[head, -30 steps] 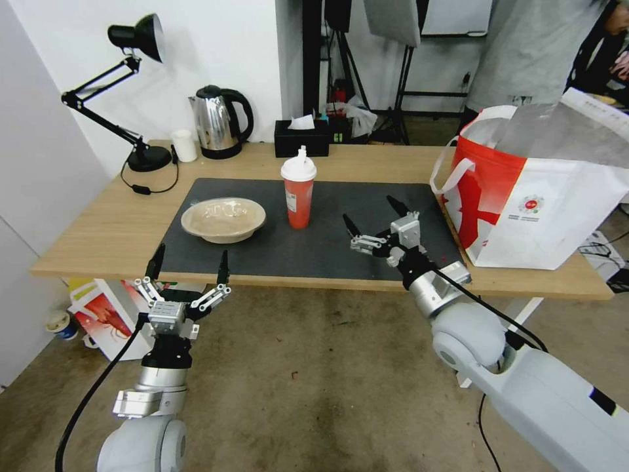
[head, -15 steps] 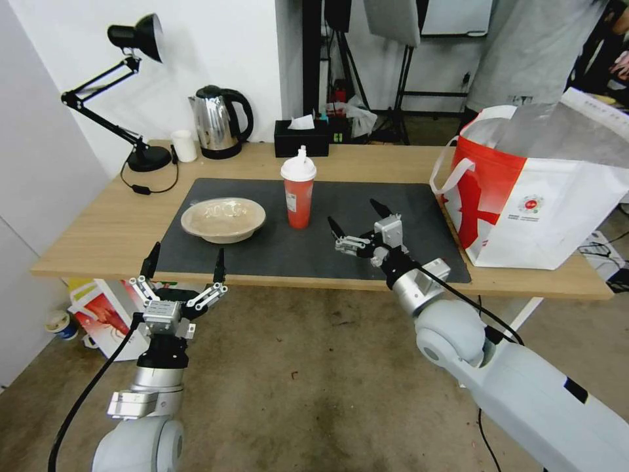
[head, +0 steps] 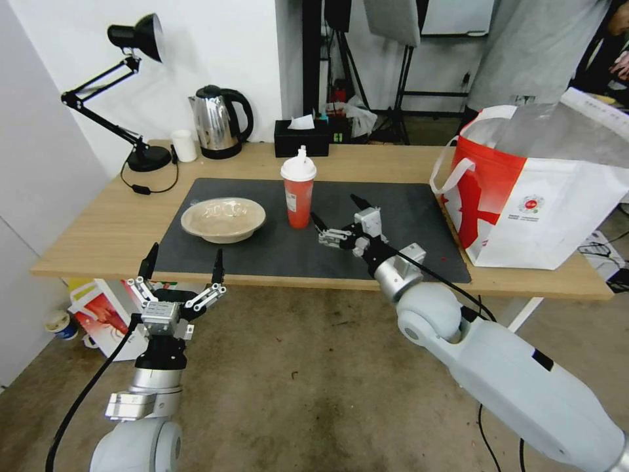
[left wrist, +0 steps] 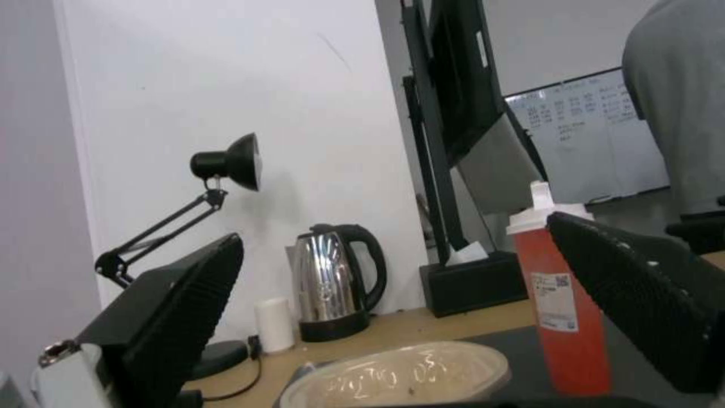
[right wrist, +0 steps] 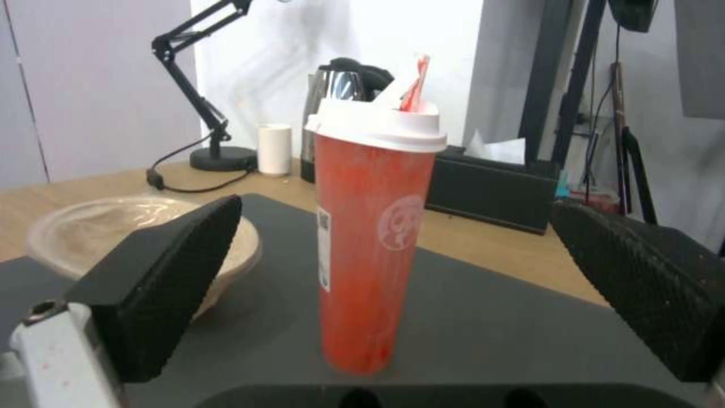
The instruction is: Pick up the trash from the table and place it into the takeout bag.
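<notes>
My right gripper (head: 335, 216), jaws spread and empty, sits just beside the red cup (head: 299, 194), upright on the mat (head: 393, 203). I'd call this the reach. Next: straddle it, squeeze. Bowl (head: 223, 219) waits; bag (head: 534, 196) far right. Left gripper (head: 181, 264) parked open just off the table's front edge.
</notes>
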Motion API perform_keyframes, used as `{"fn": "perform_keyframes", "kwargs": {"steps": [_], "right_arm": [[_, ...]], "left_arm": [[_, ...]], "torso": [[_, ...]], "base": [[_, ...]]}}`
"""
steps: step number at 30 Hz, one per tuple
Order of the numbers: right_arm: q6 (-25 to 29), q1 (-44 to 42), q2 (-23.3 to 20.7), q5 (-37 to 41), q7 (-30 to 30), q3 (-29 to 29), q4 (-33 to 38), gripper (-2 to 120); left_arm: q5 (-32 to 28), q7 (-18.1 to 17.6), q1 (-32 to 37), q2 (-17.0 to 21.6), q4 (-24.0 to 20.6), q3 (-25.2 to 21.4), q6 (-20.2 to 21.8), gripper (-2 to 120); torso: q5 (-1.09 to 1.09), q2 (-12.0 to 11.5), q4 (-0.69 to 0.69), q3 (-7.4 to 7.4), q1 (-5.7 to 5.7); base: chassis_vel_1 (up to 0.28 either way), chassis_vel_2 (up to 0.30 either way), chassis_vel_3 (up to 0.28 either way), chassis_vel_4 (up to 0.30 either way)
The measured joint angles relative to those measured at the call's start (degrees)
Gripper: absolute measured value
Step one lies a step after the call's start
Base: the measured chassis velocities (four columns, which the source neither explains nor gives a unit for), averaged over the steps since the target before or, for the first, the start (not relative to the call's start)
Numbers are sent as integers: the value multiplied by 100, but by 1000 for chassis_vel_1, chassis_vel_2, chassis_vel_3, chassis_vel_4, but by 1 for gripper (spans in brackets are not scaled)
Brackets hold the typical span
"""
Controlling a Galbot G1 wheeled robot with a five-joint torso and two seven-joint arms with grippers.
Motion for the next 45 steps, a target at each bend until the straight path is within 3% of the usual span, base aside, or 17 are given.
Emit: {"fn": "perform_keyframes", "kwargs": {"steps": [45], "right_arm": [[128,891,957,20,-373,-362,-1901,100]], "left_arm": [[4,3,-62,6,101,-17,-17,100]], "torso": [[0,0,0,0,-1]], "base": [[0,0,0,0]]}}
